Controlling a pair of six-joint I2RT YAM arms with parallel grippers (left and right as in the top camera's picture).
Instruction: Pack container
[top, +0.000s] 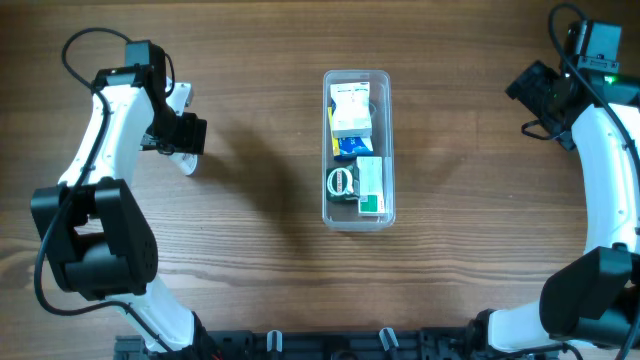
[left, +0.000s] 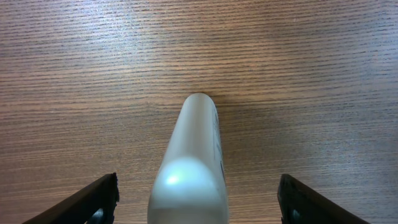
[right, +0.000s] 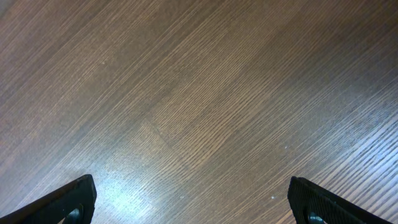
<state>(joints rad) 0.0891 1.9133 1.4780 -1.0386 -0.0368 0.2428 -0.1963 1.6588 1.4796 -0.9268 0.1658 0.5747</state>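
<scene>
The container (top: 390, 150) is a long clear tub at the table's middle. It holds a white box, a blue packet, a green-and-white box and a small round item. A white bottle (left: 191, 162) stands on the table under my left gripper (left: 198, 202); its fingers are spread wide on both sides of it and do not touch it. In the overhead view the bottle (top: 183, 158) shows partly under the left gripper (top: 178, 135). My right gripper (right: 189, 202) is open and empty above bare wood at the far right (top: 545, 95).
The wooden table (top: 260, 250) carries nothing else. The arm bases stand at the front left and front right edges.
</scene>
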